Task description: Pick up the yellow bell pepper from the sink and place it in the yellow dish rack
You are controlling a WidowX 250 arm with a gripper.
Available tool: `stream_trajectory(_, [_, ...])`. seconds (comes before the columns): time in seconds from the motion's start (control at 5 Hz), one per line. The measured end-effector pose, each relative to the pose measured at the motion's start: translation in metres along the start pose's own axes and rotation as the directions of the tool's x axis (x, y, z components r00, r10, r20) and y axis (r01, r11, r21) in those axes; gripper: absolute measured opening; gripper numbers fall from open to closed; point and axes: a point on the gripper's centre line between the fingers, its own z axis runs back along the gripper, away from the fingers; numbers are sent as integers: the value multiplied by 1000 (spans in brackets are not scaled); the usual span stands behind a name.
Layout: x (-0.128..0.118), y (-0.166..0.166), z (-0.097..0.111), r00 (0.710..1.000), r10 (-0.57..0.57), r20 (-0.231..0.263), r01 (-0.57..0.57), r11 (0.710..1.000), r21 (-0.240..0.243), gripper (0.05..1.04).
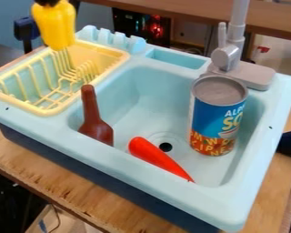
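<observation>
At the top left edge, the black gripper (pixel 47 2) is shut on a yellow rounded object (pixel 55 25), held upright above the back of the pale yellow dish rack (pixel 114 58). Whether the object's lower end touches the rack, I cannot tell. In the light blue sink (pixel 148 79), a brown bottle (pixel 95 118) leans against the left side. A red, carrot-shaped toy (pixel 158 157) lies near the drain, its narrow end toward the front right. A blue and orange soup can (pixel 217 116) stands upright at the right.
The grey faucet (pixel 228 52) rises behind the sink at the back right. The sink unit sits on a wooden tabletop (pixel 69 186). Light blue pegs (pixel 111 38) line its back edge beside the rack, and a dark object (pixel 288 142) is at the right edge.
</observation>
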Motion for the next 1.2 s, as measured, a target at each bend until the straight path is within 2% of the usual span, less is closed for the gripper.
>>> stream_trajectory(0.2, [9, 7, -11, 1000, 23, -20, -23, 1000, 1, 112])
stream_trajectory(0.4, [13, 5, -15, 999, 51, -5, -52, 998, -38, 112])
stream_trajectory(0.6, [14, -3, -25, 998, 62, -32, -64, 995, -80, 112])
stream_trajectory(0.8, [14, -11, -27, 997, 73, -35, -76, 992, -104, 112])
stream_trajectory(1.2, [19, -21, -56, 987, 113, -117, -123, 988, -90, 112])
